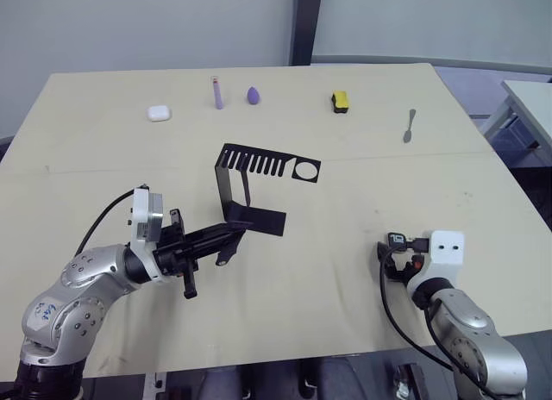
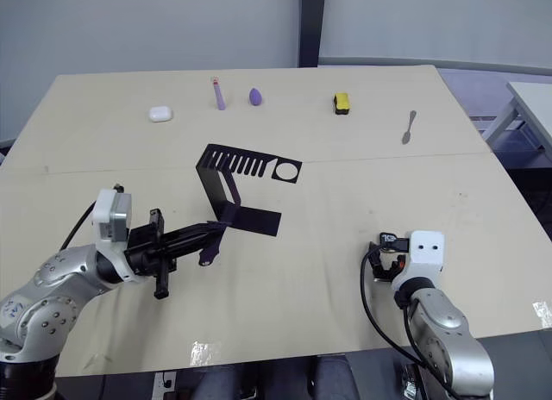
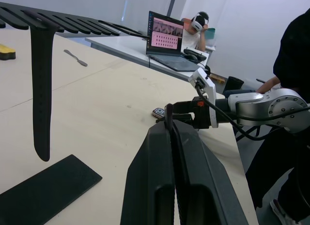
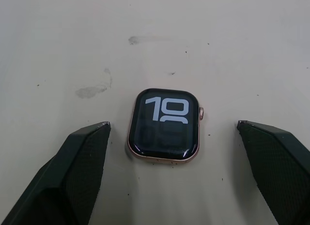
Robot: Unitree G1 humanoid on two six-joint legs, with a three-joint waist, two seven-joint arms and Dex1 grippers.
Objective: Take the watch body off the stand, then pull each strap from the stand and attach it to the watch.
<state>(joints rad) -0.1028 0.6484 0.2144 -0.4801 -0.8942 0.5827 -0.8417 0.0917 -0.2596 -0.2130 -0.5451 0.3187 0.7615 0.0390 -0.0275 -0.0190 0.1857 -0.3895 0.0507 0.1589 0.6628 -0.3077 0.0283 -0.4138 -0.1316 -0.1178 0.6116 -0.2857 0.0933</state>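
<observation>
- We are seeing the right gripper (image 4: 172,174) spreading its fingers wide, the rounded-square, gold-rimmed watch body (image 4: 164,125) lying flat on the beige wooden table (image 1: 345,202) between them, untouched.
- The left gripper (image 1: 226,237) is pinching one dark strap (image 1: 224,253) beside the thin black metal stand (image 1: 259,189).
- Another dark strap (image 3: 41,94) is hanging from the stand's comb.
- Open tabletop is separating both arms.

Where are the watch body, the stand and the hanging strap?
watch body (image 4: 163,126), right wrist view, screen centre.
stand (image 1: 269,165), left eye view, slotted top plate.
hanging strap (image 3: 41,89), left wrist view, mid-length.
</observation>
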